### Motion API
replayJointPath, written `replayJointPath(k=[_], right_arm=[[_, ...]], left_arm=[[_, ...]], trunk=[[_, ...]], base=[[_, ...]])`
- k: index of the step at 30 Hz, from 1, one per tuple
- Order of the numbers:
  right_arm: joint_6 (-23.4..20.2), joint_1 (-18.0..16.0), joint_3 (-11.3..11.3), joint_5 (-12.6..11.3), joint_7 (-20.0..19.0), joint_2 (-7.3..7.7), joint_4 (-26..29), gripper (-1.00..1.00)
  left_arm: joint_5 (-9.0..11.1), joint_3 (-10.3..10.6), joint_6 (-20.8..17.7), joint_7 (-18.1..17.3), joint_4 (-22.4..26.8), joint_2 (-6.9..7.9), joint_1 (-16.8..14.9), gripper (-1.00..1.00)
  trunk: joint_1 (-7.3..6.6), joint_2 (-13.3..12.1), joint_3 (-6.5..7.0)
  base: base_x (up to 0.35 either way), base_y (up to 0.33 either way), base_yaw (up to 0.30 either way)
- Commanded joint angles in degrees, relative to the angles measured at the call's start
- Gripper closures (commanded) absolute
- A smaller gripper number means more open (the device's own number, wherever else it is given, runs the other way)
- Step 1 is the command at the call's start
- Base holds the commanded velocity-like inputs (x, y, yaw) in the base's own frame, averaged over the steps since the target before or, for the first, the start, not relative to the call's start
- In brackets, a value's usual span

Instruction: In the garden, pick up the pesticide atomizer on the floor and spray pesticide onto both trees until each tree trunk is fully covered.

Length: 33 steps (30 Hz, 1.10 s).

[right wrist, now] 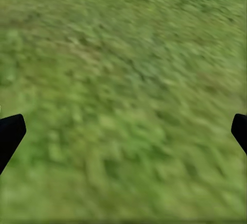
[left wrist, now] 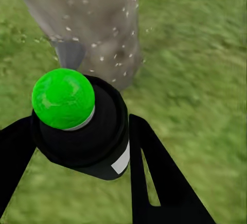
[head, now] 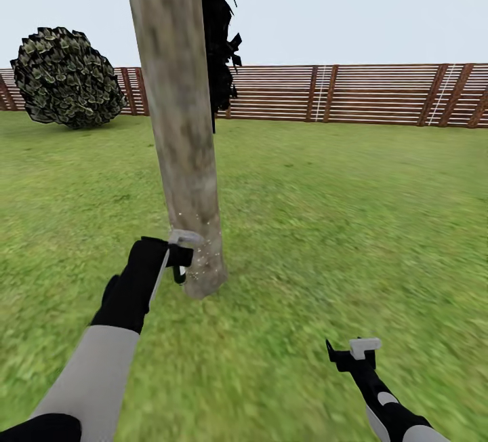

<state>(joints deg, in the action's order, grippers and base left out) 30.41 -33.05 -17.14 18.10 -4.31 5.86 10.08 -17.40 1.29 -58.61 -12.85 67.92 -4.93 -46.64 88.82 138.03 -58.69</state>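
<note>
- The garden [head: 325,211] is grass inside a slatted fence [head: 352,93].
- The tree trunk [head: 179,123] rises just ahead, its base flecked with pesticide [left wrist: 110,54].
- The left end effector [left wrist: 77,136] grips the pesticide atomizer [left wrist: 82,126] around its body, a sound hold; it looks light, rigid, probably slick.
- The right end effector [head: 352,354] hangs spread and empty.

Grass lawn [head: 325,225] carries everything: tree trunk [head: 179,123] rooted centre-left, round bush [head: 66,77] far left, slatted wooden fence [head: 352,93] along the back edge.
</note>
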Motion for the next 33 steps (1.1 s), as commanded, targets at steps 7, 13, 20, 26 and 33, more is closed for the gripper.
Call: replayJointPath(k=[7, 13, 20, 26, 33], right_arm=[[0.00, 0.00, 0.00, 0.00, 0.00, -0.06, -0.06, -1.00], [0.00, 0.00, 0.00, 0.00, 0.00, -0.06, -0.04, -1.00], [0.00, 0.00, 0.00, 0.00, 0.00, -0.05, -0.02, -1.00], [0.00, 0.00, 0.00, 0.00, 0.00, -0.04, -0.04, -1.00], [0.00, 0.00, 0.00, 0.00, 0.00, -0.06, -0.01, -1.00]], left_arm=[[0.54, -5.63, -0.02, -0.06, 2.44, 5.86, -0.03, 1.00], [0.70, -4.59, -0.28, -0.07, 3.13, 3.01, -0.03, 1.00], [0.37, 0.39, -0.37, -0.03, 3.20, -0.56, -1.06, 1.00], [0.42, -5.58, -0.38, -0.06, 2.98, 5.06, -2.95, 1.00], [0.61, -4.13, -0.38, -0.06, 2.73, 4.31, -3.23, 1.00]], trunk=[[0.00, 0.00, 0.00], [0.00, 0.00, 0.00], [0.00, 0.00, 0.00], [0.00, 0.00, 0.00], [0.00, 0.00, 0.00]], base=[[0.000, 0.000, 0.000], [0.000, 0.000, 0.000], [0.000, 0.000, 0.000], [0.000, 0.000, 0.000], [0.000, 0.000, 0.000]])
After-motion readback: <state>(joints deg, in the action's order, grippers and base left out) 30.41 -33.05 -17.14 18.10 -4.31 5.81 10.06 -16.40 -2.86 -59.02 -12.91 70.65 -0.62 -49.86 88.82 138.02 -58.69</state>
